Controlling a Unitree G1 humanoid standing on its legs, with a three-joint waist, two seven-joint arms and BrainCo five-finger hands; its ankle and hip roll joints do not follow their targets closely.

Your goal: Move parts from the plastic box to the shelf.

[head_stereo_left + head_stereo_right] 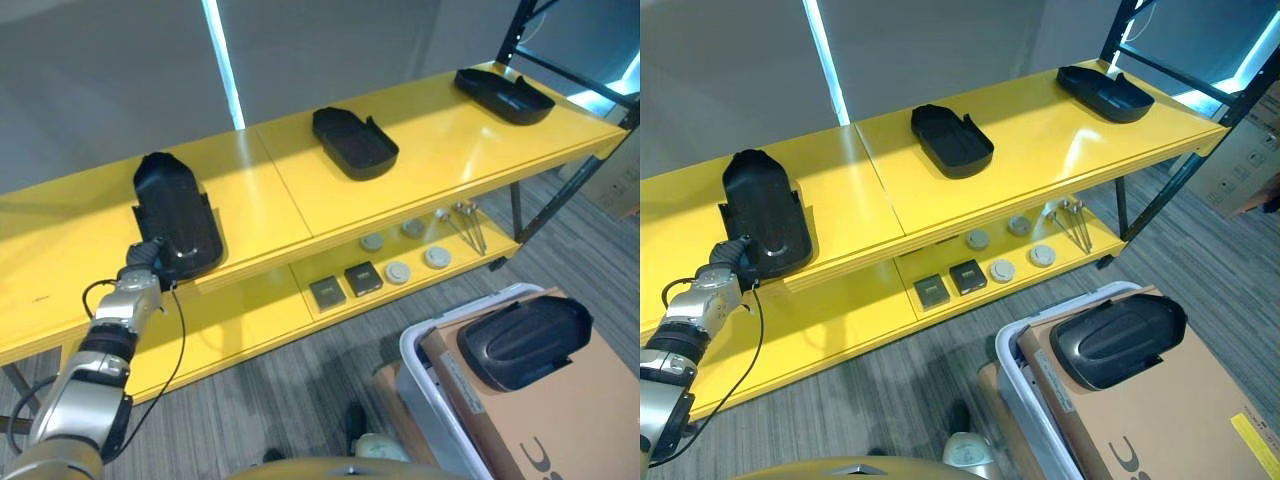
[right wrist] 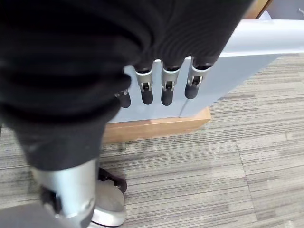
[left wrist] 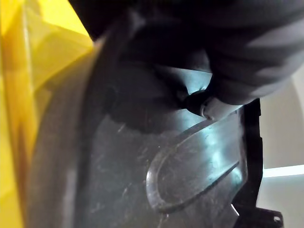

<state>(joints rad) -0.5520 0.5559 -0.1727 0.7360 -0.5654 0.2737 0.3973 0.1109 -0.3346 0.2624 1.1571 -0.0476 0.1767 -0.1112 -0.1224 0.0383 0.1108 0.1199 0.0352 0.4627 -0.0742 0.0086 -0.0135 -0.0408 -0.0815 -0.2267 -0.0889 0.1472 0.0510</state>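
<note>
One dark fingertip point(image 3: 202, 102) is all that shows of the left hand point(image 1: 148, 262) against the inside wall of the black part point(image 1: 176, 222); whether the rest of the hand pinches the near rim or merely rests on it I cannot tell, since the ribbed cover hides it. That part lies on the top board of the yellow shelf point(image 1: 300, 200), at its left end, with its near edge just at the shelf's front lip and the hand right at that edge. As I judge it, the step in hand is setting this part down and letting go: the part should sit flat and a little further in from the lip before the hand leaves, and the hand should come away straight towards the robot so it does not drag the part off the edge. Two more black parts point(image 1: 354, 141) point(image 1: 503, 94) already lie further right on the same board, well apart. One part point(image 1: 523, 341) waits on brown cardboard over the plastic box point(image 1: 430, 385) at lower right. The right hand point(image 2: 164, 80) hangs by the box wall, fingers straight and relaxed, holding nothing.
</note>
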